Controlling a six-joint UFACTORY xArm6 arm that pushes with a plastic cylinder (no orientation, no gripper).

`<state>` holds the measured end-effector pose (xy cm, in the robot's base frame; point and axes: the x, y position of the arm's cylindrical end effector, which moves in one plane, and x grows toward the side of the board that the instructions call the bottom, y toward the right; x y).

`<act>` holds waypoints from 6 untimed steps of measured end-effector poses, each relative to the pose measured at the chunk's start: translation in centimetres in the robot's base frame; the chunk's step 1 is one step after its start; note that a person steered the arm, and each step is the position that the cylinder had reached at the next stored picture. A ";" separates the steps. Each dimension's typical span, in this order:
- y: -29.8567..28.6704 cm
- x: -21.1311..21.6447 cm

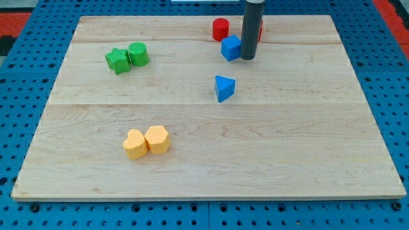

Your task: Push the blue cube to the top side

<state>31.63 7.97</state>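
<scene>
The blue cube (231, 48) sits near the view's top, a little right of centre, on the wooden board (307, 140). My tip (248, 57) stands right against the cube's right side, touching or nearly touching it. A red cylinder (220, 29) stands just above and left of the cube. A second red block (261, 30) is mostly hidden behind the rod. A blue triangular block (223, 88) lies below the cube, towards the board's middle.
A green star-like block (117, 61) and a green cylinder (138, 54) touch each other at the upper left. Two yellow blocks, a heart (134, 144) and a rounder one (158, 139), sit together at the lower left. Blue pegboard (390, 83) surrounds the board.
</scene>
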 end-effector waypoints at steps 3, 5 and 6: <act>-5.0 -2.2; -10.8 -4.5; -11.8 -5.9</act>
